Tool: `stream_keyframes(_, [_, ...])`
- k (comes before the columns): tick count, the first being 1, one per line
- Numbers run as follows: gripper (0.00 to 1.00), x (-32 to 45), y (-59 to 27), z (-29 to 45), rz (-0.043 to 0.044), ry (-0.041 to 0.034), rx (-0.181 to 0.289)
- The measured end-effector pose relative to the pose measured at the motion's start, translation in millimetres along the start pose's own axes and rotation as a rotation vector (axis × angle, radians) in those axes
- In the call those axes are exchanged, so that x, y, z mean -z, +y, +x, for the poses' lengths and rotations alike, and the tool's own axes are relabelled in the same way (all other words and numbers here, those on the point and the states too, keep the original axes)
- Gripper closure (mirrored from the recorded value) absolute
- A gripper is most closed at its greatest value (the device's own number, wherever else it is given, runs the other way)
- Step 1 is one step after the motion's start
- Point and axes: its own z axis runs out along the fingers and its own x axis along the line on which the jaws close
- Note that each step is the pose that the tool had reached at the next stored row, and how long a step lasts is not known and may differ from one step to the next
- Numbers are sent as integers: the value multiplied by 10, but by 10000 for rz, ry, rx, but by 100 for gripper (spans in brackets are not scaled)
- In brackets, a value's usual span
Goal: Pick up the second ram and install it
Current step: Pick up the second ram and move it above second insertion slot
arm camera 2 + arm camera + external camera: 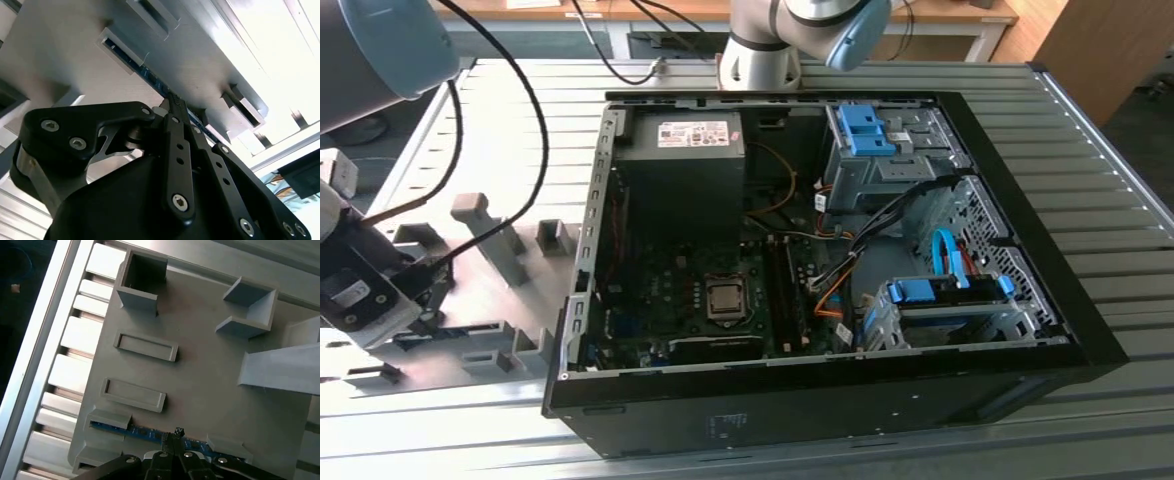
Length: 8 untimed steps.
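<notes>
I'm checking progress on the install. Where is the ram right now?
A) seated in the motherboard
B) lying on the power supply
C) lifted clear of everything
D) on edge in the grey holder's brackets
D: in the first wrist view the ram stands on edge between brackets of the grey holder, with the tool right at it.

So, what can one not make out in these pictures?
- First wrist view: the ram is seen edge-on; the tray brackets and the gripper hide its face.
- Second wrist view: the gripper body covers much of the ram.
- Exterior view: the memory slots are too small to tell if filled.
</notes>
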Motion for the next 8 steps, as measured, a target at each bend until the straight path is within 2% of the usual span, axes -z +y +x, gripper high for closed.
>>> stream_keyframes(8, [89, 0, 0, 0, -26, 35, 791])
